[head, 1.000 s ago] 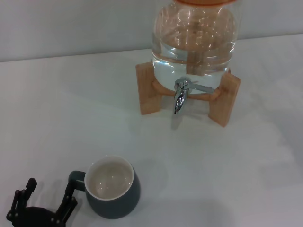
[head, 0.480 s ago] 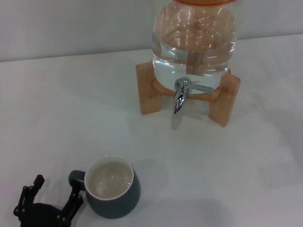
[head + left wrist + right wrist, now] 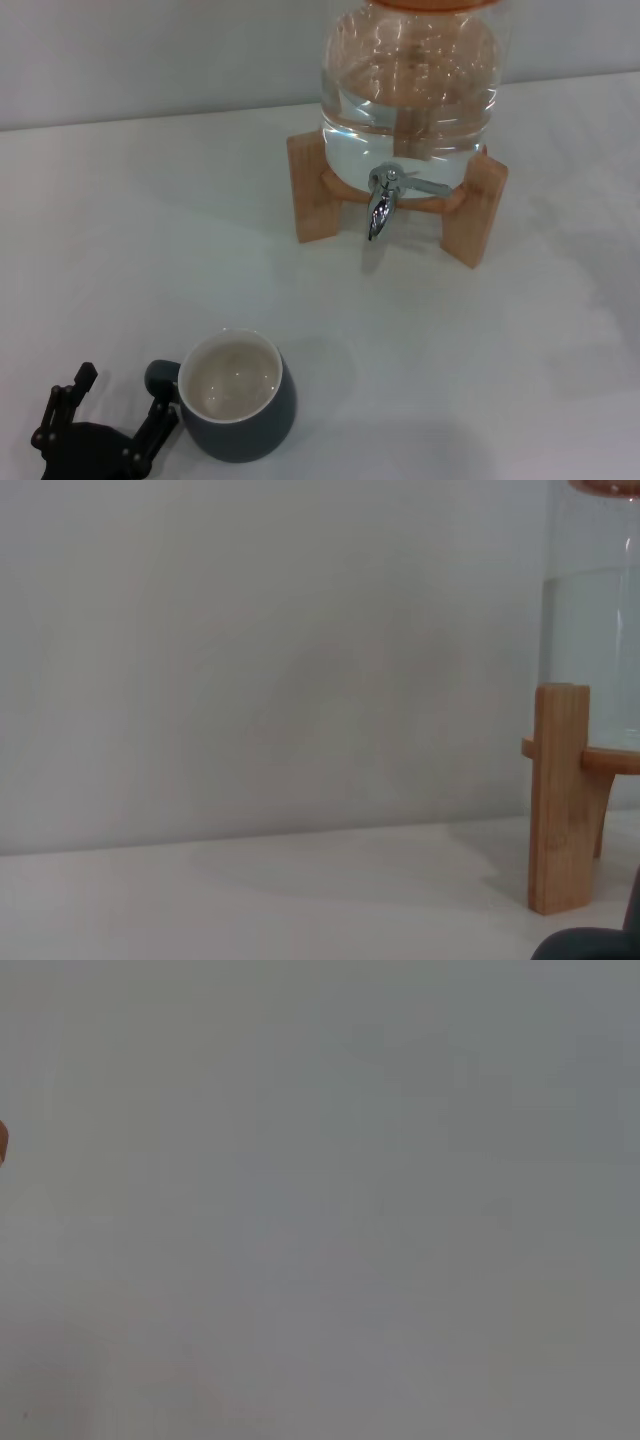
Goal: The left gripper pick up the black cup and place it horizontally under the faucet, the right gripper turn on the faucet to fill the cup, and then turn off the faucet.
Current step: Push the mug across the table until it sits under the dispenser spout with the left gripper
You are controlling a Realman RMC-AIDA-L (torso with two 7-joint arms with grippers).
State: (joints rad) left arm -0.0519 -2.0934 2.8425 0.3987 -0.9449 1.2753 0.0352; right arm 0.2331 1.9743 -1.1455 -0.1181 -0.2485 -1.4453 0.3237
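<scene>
Black cup [image 3: 238,409] upright on the near bench [image 3: 480,360], well short of the faucet [image 3: 381,205], handle pointed toward the robot's left. Just beside that handle, left claw [image 3: 105,418], spread, one finger nearly touching. Right claw out of sight.

Item: my left gripper [image 3: 110,408]. Colour: black throughout, matte. Form: two jaws built from jointed linkage bars, each ending in a small squared tip, rising from a rounded dark base. Only this part of me shows.
</scene>
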